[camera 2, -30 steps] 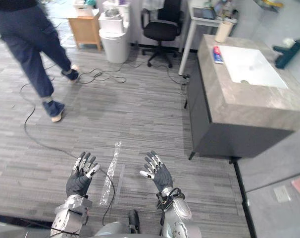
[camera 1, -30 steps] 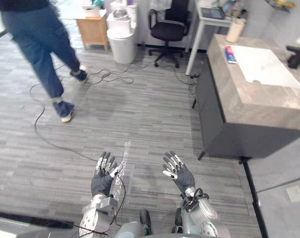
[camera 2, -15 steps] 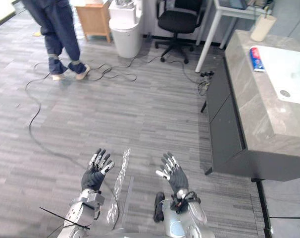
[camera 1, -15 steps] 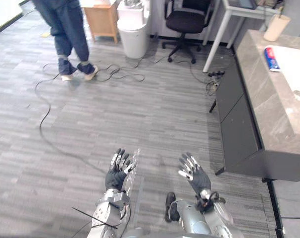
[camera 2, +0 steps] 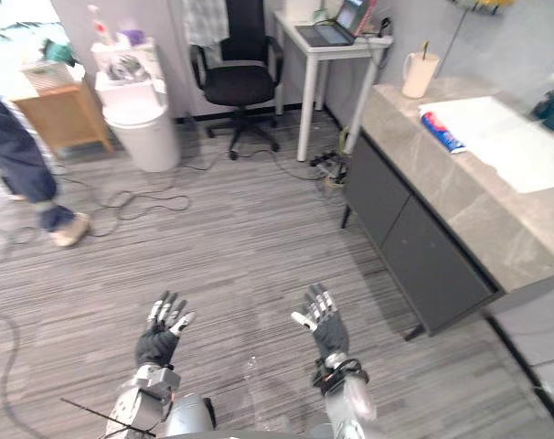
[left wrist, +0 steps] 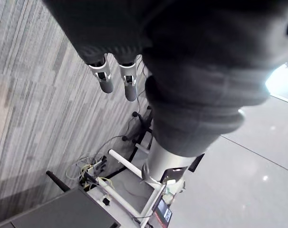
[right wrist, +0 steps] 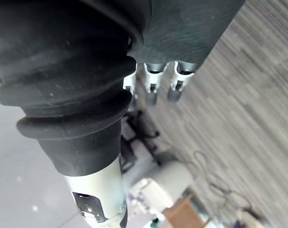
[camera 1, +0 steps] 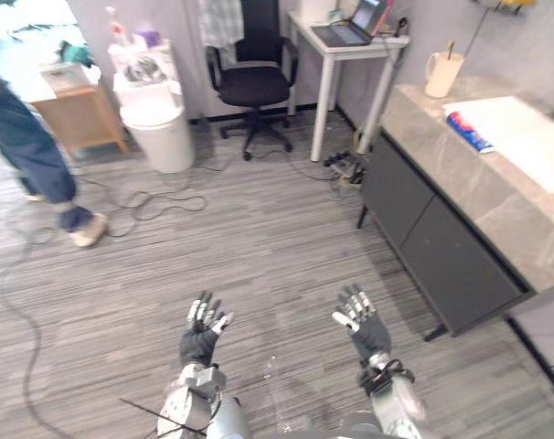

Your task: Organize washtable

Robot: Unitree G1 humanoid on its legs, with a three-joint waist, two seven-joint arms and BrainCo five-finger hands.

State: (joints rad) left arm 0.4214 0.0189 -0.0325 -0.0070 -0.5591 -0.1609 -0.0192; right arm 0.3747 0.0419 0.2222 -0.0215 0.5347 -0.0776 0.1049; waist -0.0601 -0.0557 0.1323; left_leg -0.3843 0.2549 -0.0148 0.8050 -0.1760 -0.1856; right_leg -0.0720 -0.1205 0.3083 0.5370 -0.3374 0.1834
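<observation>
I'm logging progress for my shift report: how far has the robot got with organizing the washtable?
Done: nothing visibly; the toothpaste tube lies loose on the washtable by the sink, the cup at the far end. In hand: nothing; left hand and right hand are open over the floor, short of the washtable. Left: seemingly the whole tidying.
</observation>
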